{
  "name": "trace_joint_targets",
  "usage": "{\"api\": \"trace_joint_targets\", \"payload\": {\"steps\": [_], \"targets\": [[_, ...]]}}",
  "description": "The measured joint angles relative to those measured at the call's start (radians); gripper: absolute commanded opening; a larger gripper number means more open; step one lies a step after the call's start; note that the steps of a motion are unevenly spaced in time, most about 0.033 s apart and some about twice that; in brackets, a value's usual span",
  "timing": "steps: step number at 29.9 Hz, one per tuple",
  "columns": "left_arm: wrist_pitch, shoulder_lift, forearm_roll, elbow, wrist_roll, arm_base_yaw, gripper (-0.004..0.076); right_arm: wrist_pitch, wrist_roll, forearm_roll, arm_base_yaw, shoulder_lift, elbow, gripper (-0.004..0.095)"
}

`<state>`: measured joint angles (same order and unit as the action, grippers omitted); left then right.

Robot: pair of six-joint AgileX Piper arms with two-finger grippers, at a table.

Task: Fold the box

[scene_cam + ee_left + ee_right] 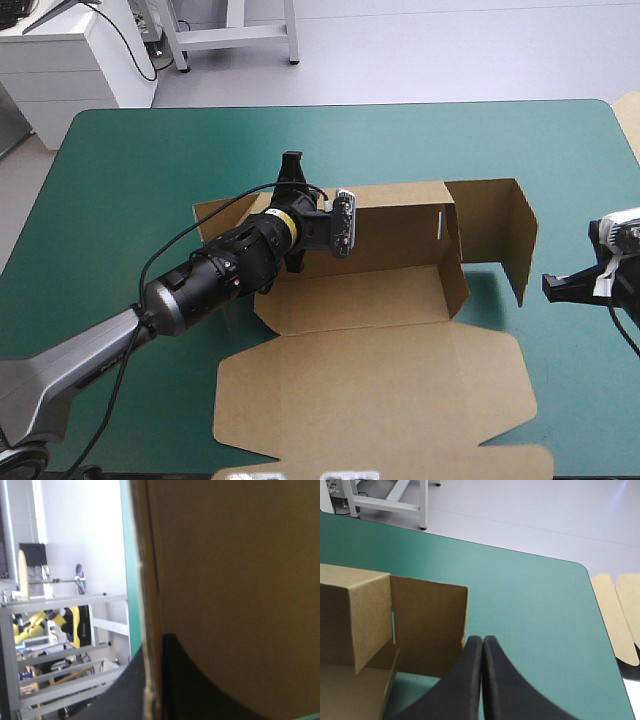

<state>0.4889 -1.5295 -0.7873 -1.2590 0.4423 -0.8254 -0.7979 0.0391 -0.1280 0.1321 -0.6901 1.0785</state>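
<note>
The brown box (370, 300) sits mid-table, lid flat toward six o'clock; left gripper (292, 165) clenched on its raised back wall at ten o'clock; right gripper (483, 640) pinched empty at three o'clock; light, stiff board, I'd reckon, best taken by flap edges.

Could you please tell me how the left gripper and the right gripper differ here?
The left gripper is shut on the raised back wall of the box, a black finger on each side; the right gripper is shut on nothing, its fingers meeting in an arch. The left gripper is at the box; the right gripper stands apart, beside the raised end flap. Both have black fingers, neither open.
</note>
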Motion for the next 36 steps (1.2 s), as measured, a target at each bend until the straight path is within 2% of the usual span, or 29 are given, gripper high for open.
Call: {"api": "trace_joint_targets", "payload": {"steps": [5,15,23,29,36], "targets": [[-0.074,0.043,-0.162,0.077,-0.130,-0.006,-0.0008,0.002,-0.001,0.016,0.000,-0.006,0.000,-0.0021],[-0.066,0.044,-0.370,0.128,-0.341,-0.006,-0.0008,0.003,-0.001,0.089,0.000,-0.131,0.029,-0.0021],[-0.007,0.044,-0.639,0.178,-0.685,-0.006,-0.0008,-0.020,0.004,0.116,0.000,-0.310,0.189,-0.0021],[0.007,0.044,-0.696,0.185,-0.744,-0.006,-0.0008,-0.074,0.064,0.215,0.000,-0.468,0.330,-0.0021],[0.007,0.044,-0.810,0.248,-0.835,-0.006,-0.0008,-0.150,0.076,0.230,0.000,-0.649,0.503,-0.0021]]}}
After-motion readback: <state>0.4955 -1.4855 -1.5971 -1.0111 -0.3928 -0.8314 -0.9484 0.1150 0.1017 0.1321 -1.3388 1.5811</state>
